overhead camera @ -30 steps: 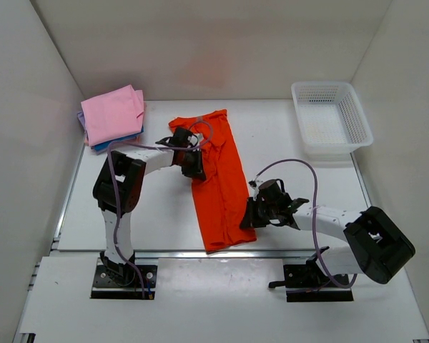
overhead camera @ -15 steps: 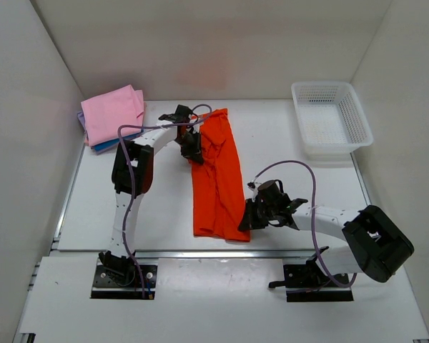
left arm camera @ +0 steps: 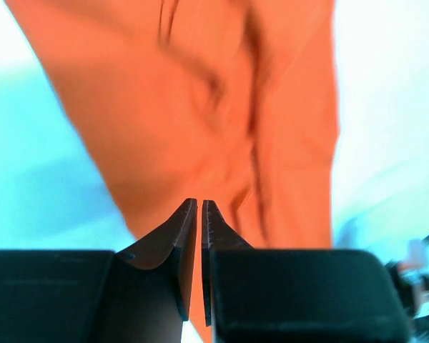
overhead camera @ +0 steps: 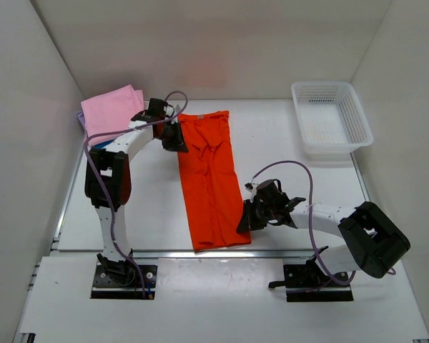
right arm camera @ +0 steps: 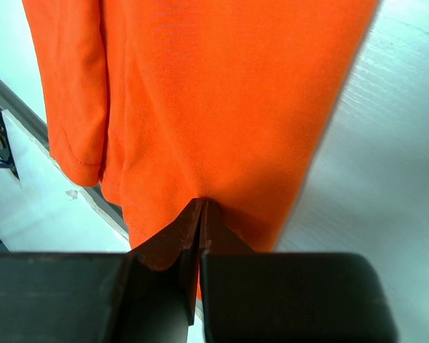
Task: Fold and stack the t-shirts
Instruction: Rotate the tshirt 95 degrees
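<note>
The bright orange t-shirt [overhead camera: 211, 182] lies as a long narrow strip down the middle of the table. My left gripper [overhead camera: 174, 134] is slightly open above its far left edge. In the left wrist view the fingertips of that gripper [left arm camera: 200, 202] hover empty above the orange cloth [left arm camera: 222, 107]. My right gripper [overhead camera: 244, 220] is shut on the shirt's near right edge. In the right wrist view that gripper [right arm camera: 201, 200] bites the orange cloth [right arm camera: 222, 93]. A folded pink t-shirt [overhead camera: 112, 112] tops a stack at the far left, with a purple edge [overhead camera: 81, 116] showing beneath it.
A white mesh basket [overhead camera: 365, 127] stands at the far right corner. White walls close in the table on three sides. A metal rail [overhead camera: 200, 253] runs along the near table edge, just below the shirt's hem.
My left gripper has moved left and away from the shirt's far edge. The shirt is pulled straighter and lies further left. My right gripper has barely moved.
</note>
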Available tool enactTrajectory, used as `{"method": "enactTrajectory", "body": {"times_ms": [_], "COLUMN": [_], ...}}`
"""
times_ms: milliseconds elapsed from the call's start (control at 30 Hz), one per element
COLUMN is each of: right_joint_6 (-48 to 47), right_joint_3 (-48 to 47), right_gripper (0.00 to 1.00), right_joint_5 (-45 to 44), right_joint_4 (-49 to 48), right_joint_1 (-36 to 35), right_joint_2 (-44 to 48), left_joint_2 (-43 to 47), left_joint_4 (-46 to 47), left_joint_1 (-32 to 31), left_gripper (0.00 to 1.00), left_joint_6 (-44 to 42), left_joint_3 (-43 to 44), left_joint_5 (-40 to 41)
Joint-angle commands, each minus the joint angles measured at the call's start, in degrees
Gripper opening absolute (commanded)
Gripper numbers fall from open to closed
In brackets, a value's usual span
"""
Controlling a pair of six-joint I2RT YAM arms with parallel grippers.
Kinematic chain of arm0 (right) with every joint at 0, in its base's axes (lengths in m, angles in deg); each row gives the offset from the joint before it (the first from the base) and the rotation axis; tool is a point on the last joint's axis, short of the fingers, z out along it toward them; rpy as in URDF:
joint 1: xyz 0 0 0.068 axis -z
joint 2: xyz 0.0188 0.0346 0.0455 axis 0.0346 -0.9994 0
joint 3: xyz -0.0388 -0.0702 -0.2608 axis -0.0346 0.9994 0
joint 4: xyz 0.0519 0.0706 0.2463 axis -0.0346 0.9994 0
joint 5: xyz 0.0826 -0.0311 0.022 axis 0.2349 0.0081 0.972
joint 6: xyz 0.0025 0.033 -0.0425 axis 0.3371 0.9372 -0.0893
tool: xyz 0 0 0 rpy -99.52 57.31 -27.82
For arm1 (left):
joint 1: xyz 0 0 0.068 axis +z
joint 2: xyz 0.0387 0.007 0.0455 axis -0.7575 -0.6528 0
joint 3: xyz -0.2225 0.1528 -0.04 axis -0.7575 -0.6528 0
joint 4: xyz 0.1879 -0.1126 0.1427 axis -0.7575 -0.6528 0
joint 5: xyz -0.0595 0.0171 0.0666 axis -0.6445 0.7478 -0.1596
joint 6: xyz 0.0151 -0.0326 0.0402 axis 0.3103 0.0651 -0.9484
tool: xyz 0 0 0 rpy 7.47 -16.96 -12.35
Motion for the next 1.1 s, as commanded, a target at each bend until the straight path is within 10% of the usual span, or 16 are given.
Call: {"method": "enactTrajectory", "body": {"times_ms": [0, 467, 667, 1067], "right_joint_6": [-1.7, 0.0, 0.7, 0.7], "right_joint_3": [1.2, 1.1, 1.3, 0.3], "right_gripper": [0.0, 0.01, 0.01, 0.03], "right_joint_5": [-1.7, -0.6, 0.1, 1.3], "right_joint_4": [3.8, 3.9, 2.8, -3.8], "right_joint_1": [-0.1, 0.1, 0.8, 0.1], "right_joint_2": [-1.4, 1.2, 0.2, -7.0], "left_joint_2": [-1.3, -39.6, -38.3, -45.9], "left_joint_4": [0.3, -21.2, -11.0, 0.2], "left_joint_1": [0.3, 0.2, 1.0, 1.1], "left_gripper": [0.2, 0.16, 0.15, 0.1], "left_joint_6": [1.2, 6.6, 11.7, 17.9], "left_joint_3": [8.6, 61.9, 51.3, 57.8], "left_joint_5": [1.7, 10.8, 7.9, -7.1]}}
